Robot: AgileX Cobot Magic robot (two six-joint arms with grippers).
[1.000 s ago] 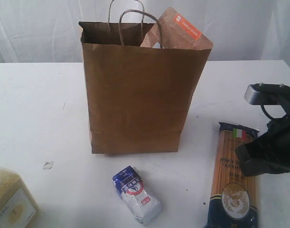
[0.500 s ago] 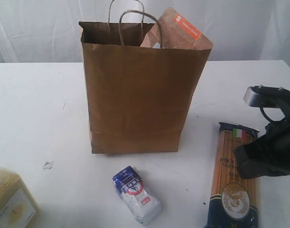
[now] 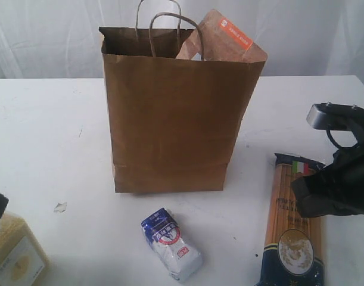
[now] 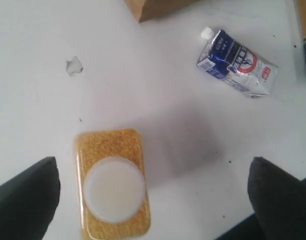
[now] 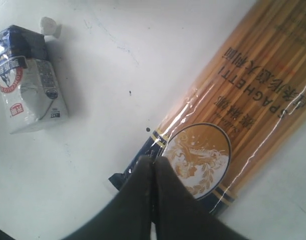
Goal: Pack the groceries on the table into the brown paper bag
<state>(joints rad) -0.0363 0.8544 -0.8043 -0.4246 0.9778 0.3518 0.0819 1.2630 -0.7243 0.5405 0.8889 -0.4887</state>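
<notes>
The left pincer [image 4: 153, 169] hangs with its fingers [image 4: 27, 197] wide apart above the yellow-grain container [image 4: 112, 185]. Only the left wrist view shows the container's round white lid; the exterior view catches just a corner of it. The right pincer [image 5: 153, 162] is pressed together, tips over the long spaghetti pack [image 5: 233, 100] on the counter [image 3: 44, 137], its dark arm [image 3: 339, 185] bent low. The blue-white pouch [image 3: 171, 244] lies before the brown paper bag [image 3: 170, 119]. Only the exterior view shows the brown pouch with orange label [image 3: 226, 39] poking out of it.

Exterior: front-on, slightly raised, faces brown paper bag [image 3: 176, 119]. Left wrist: steep look-down, yellow-grain container [image 4: 112, 192] between fingers [image 4: 22, 200]. Right wrist: close look-down, spaghetti pack [image 5: 243, 100] at fingertips [image 5: 140, 182]. All share blue-white pouch [image 3: 171, 244].
</notes>
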